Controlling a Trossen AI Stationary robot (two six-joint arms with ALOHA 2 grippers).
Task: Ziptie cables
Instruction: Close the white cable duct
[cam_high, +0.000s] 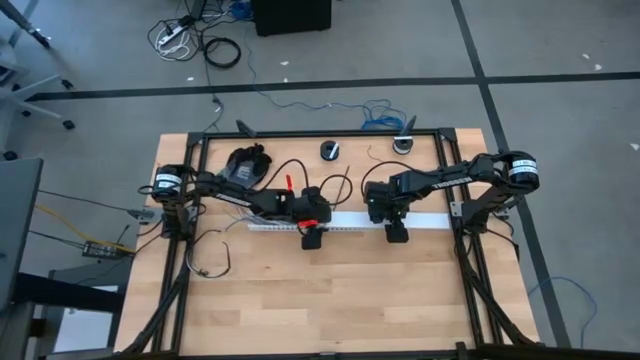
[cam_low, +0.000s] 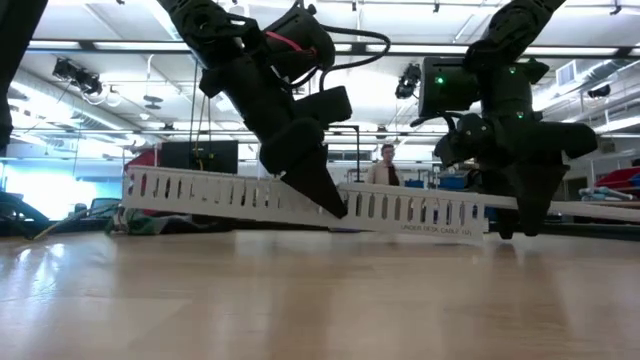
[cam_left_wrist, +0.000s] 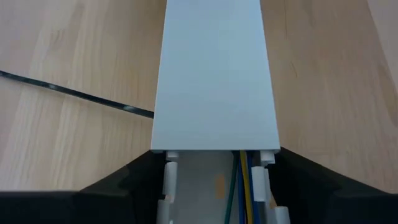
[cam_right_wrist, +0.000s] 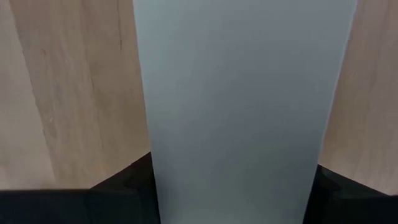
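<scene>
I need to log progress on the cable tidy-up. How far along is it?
Done: coloured wires already lie inside the white slotted duct, and a flat white cover sits over part of it. In hand: the left claw and right claw both straddle the duct, which sits tilted in the low view. Left: no zip tie shows on any wires.

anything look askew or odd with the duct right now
Yes: the white slotted duct sits tilted in the low view, one end raised off the table, the other low. Its cover stops short, leaving coloured wires exposed.
</scene>
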